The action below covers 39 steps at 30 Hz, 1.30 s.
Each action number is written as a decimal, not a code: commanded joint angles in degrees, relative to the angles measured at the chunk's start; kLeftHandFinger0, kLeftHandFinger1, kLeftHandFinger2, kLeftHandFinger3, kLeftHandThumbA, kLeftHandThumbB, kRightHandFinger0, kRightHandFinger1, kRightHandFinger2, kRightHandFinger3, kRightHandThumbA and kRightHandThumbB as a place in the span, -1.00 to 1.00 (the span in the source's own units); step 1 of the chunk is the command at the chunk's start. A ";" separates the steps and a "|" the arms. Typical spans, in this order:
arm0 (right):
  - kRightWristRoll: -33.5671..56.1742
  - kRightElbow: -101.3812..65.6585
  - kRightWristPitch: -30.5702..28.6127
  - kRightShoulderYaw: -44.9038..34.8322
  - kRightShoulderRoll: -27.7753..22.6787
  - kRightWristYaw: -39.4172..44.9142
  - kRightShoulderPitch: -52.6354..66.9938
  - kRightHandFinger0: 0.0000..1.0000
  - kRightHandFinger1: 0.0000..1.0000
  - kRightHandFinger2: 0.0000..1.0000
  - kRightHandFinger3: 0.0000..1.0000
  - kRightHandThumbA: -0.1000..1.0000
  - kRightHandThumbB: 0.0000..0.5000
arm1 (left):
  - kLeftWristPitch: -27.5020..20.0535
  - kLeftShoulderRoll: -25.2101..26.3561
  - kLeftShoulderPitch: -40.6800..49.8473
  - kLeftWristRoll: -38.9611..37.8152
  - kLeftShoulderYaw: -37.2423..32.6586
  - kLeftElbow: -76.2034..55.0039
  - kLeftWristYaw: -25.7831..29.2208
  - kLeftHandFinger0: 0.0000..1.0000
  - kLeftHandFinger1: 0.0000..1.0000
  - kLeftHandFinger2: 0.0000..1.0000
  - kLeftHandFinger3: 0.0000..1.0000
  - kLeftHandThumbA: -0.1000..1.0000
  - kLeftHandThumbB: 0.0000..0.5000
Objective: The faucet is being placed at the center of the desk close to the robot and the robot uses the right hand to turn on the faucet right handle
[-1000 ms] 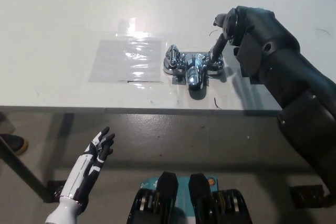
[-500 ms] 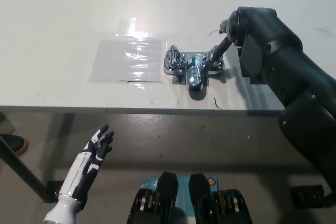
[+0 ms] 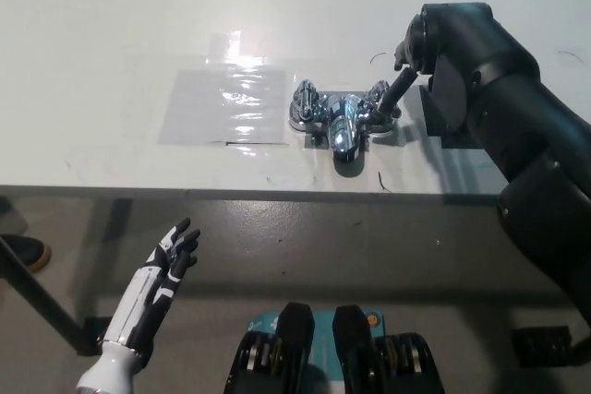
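Chrome two-handle metal faucet centre of white tabletop, near edge: rigid, slick; judged best pushed at right handle tip. Black right robot hand on it, closure cannot tell. White left robot hand idle near-left, fingers apart

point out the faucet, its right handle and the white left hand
faucet (image 3: pixel 340 126), head view, on the chrome spout
right handle (image 3: pixel 377 94), head view, on its chrome top
left hand (image 3: pixel 169 263), head view, on the middle of the hand
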 commanded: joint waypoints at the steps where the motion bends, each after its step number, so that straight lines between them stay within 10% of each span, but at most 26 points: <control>1: -2.84 -0.04 -0.62 1.36 -2.11 -0.12 -3.47 1.00 1.00 1.00 1.00 1.00 0.96 | -1.29 0.85 -0.95 -0.54 0.57 -1.74 -0.84 1.00 1.00 1.00 1.00 0.83 -0.27; 7: -0.74 -1.54 3.66 -2.65 -1.86 -17.54 -0.18 1.00 1.00 1.00 1.00 0.84 0.70 | -0.75 0.73 -0.91 -0.76 0.62 -1.99 -0.79 1.00 1.00 1.00 1.00 0.83 -0.22; 20: -1.58 -1.08 5.96 -3.79 -1.57 -22.34 -0.12 1.00 1.00 1.00 1.00 0.66 0.74 | -1.32 0.96 -1.26 -0.56 0.71 -1.67 -0.77 1.00 1.00 1.00 1.00 0.85 -0.21; 39: -1.60 0.74 2.31 -1.26 -3.77 -2.26 -3.48 1.00 1.00 1.00 1.00 0.84 1.00 | 0.04 0.96 -1.45 -0.41 0.81 -2.49 -0.57 1.00 1.00 1.00 1.00 0.85 -0.22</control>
